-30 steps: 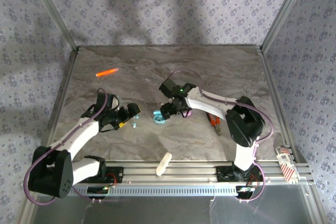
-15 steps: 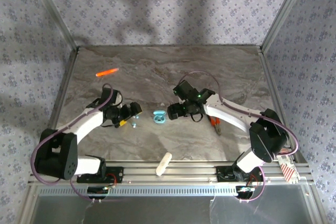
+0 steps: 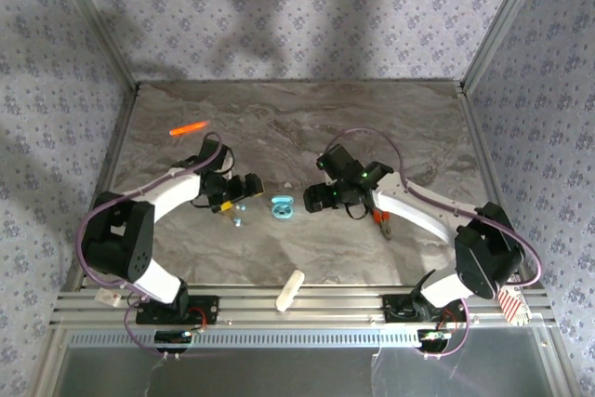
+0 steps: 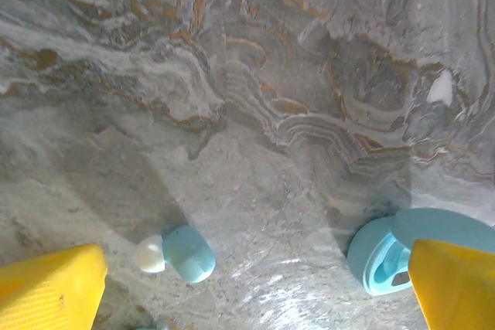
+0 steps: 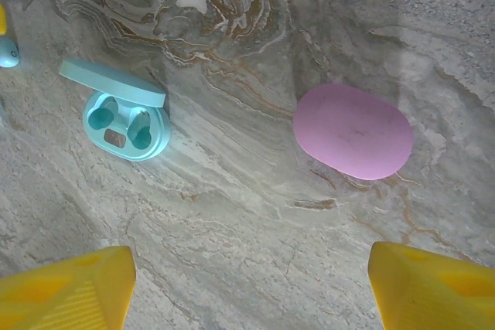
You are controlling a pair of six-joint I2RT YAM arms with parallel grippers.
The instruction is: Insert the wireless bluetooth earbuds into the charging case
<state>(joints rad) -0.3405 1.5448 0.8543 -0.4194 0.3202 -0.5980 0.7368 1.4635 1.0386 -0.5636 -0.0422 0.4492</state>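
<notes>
The teal charging case (image 5: pixel 126 120) lies open on the marble table, its two wells empty, lid raised at the back; it also shows as the case (image 3: pixel 283 207) and the case (image 4: pixel 379 256). A light teal earbud (image 4: pixel 188 253) with a white tip lies just ahead of my open left gripper (image 4: pixel 255 299), between its yellow fingers (image 4: pixel 50 291). Two tiny earbuds (image 3: pixel 239 218) sit left of the case, under my left gripper (image 3: pixel 240 194). My right gripper (image 5: pixel 247 291) is open over bare table, right of the case, also seen as the gripper (image 3: pixel 310 198). A shut pink case (image 5: pixel 352 130) lies ahead of it.
An orange marker (image 3: pixel 189 127) lies at the back left. A white cylinder (image 3: pixel 291 289) rests near the front rail. Red-handled pliers (image 3: pixel 379 218) lie under the right arm. A printed packet (image 3: pixel 509 293) sits at the front right corner.
My right gripper has drawn back to the right, off the teal case. My left gripper has moved forward and right, over the earbuds.
</notes>
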